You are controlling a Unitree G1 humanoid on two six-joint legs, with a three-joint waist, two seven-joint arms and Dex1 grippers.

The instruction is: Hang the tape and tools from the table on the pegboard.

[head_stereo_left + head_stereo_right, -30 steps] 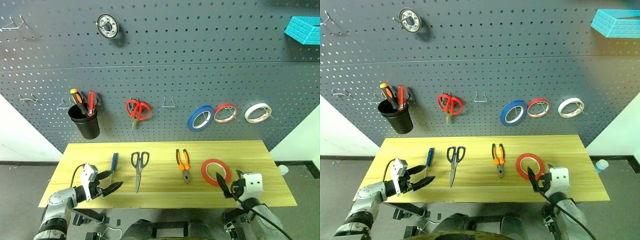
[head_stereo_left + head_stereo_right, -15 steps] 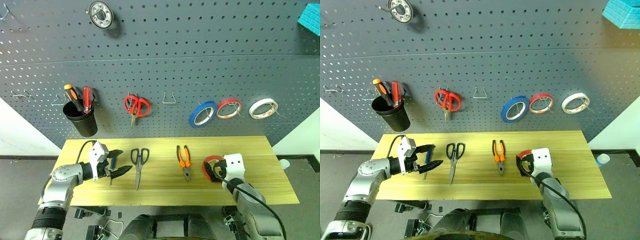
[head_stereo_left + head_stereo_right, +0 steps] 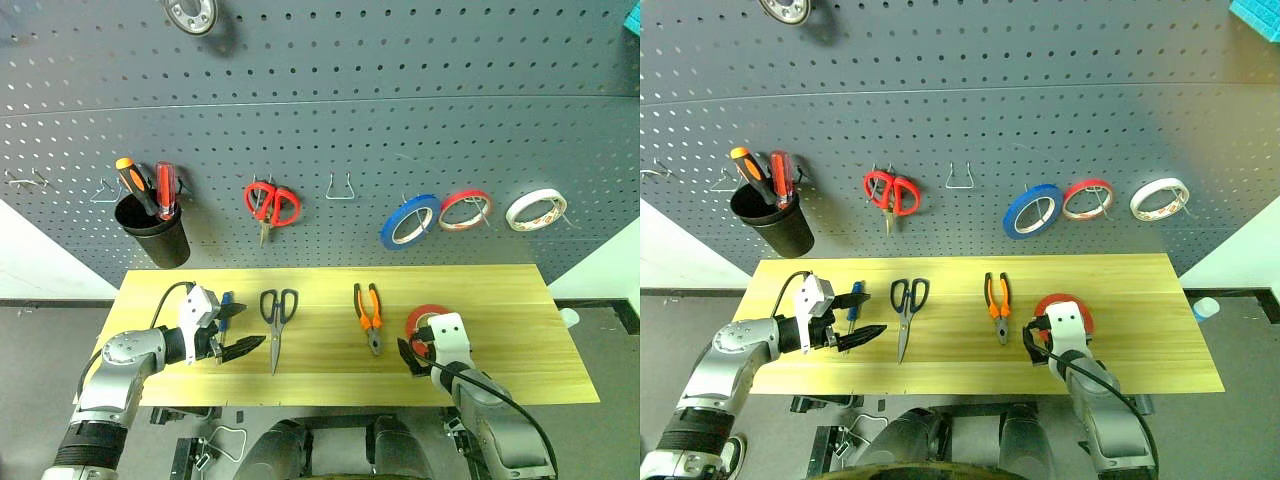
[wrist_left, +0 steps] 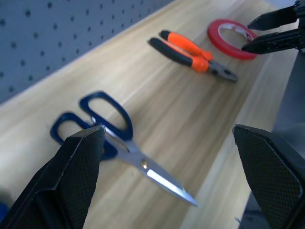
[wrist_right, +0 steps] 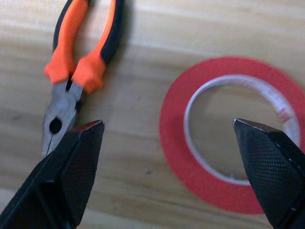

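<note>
Left claw [image 3: 236, 328]: fingers apart, empty — poised beside the blue-handled screwdriver [image 3: 226, 308]
Right claw [image 3: 412, 352]: fingers apart, empty, at the red tape [image 5: 229, 151]
Tape: flat on the counter [image 3: 520, 330]
Scissors [image 3: 276, 322], pliers [image 3: 368, 316]: on the counter between the claws
Pegboard [image 3: 400, 90]: behind — blue tape roll [image 3: 407, 222] hung on it

Worktop [image 3: 500, 350]: one red tape ring [image 5: 228, 138], one pair of orange-and-black pliers [image 3: 368, 316], one pair of dark-handled scissors [image 3: 276, 320], one blue-handled screwdriver [image 3: 853, 303].

Pegboard [image 3: 400, 90]: three tape rolls, namely one blue [image 3: 408, 221], one red [image 3: 465, 209], one white [image 3: 532, 208]; one pair of red-handled scissors [image 3: 271, 205]; one black cup [image 3: 154, 234] containing two screwdrivers, one orange-handled [image 3: 134, 180], one red-handled [image 3: 166, 188]; one round metal part [image 3: 192, 12].

Tools: two, one left tool [image 3: 232, 328], one right tool [image 3: 1030, 343].
</note>
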